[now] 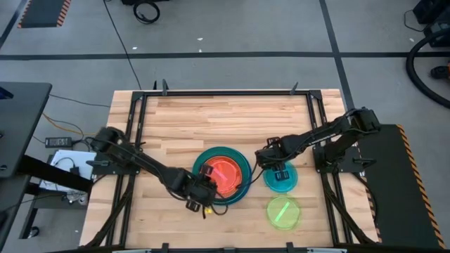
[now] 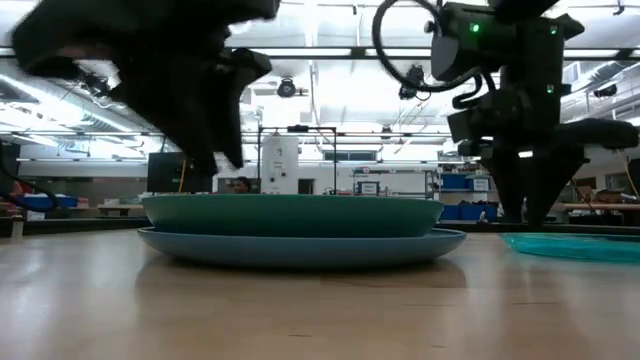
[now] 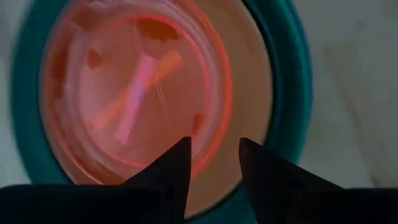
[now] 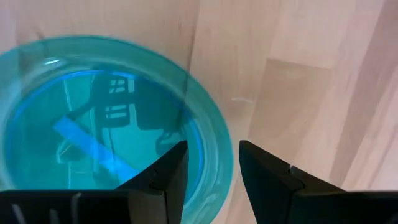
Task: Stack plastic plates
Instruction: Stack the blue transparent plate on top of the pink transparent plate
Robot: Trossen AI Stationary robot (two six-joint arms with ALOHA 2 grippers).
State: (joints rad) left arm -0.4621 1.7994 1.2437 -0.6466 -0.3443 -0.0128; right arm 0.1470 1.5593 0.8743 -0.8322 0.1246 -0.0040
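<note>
The plates are being gathered largest at the bottom, which looks like the reason for the layout. A large blue plate (image 2: 300,246) is lying flat on the wooden counter (image 1: 211,119) with a teal-green plate (image 2: 290,214) nested in it, and in the high view a small translucent orange plate (image 1: 222,175) is sitting in the middle of that pile. The left wrist view is showing a tan surface under the orange plate, probably a medium plate, with a dark-teal rim around it. Two small plates are lying apart on the bare counter near the right arm: a cyan plate (image 1: 281,178) just beside the pile and a lime plate (image 1: 283,211) nearer the front edge. By my reading these two are next to go on.

The left pincer (image 3: 214,163) is hovering over the near rim of the pile, above the orange plate. Its fingers are standing apart with a clear gap between them, holding nothing and apparently touching nothing.

The right pincer (image 4: 213,167) is hanging over the edge of the cyan plate, fingers likewise parted and empty, with one tip over the plate and the other over the wood. That position suggests it is lining up to pinch the rim.
</note>
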